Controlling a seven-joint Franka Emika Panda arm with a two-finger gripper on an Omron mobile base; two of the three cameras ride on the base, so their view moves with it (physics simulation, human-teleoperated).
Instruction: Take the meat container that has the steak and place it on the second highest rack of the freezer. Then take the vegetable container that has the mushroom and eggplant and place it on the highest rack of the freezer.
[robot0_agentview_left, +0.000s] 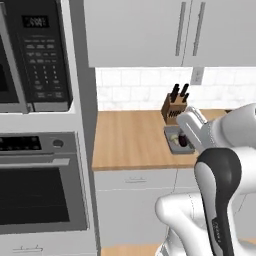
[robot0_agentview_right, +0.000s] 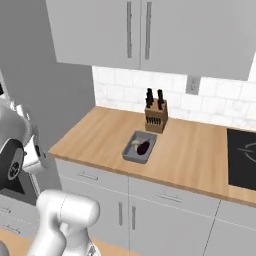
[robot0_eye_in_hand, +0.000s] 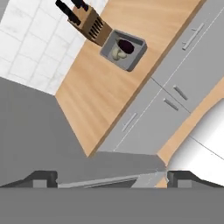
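Gripper (robot0_eye_in_hand: 112, 179) hangs spread wide and empty, well back from the counter (robot0_agentview_right: 100, 132), with its two dark tips apart at the bottom of the hand view. On that wooden counter sits the tray (robot0_agentview_right: 139, 147), just in front of the knife block (robot0_agentview_right: 155, 114), holding the eggplant (robot0_agentview_right: 144, 147) and mushroom (robot0_agentview_right: 135, 146). No steak dish is to be seen on this counter. The chief risk, as I judge it, is the block: it stands so near the tray's far end that a careless reach could knock it or snag a finger on it. The tray is shallow and its load is loose, so a tilted lift could roll the vegetables out. A grip on one thin wall may also slip.
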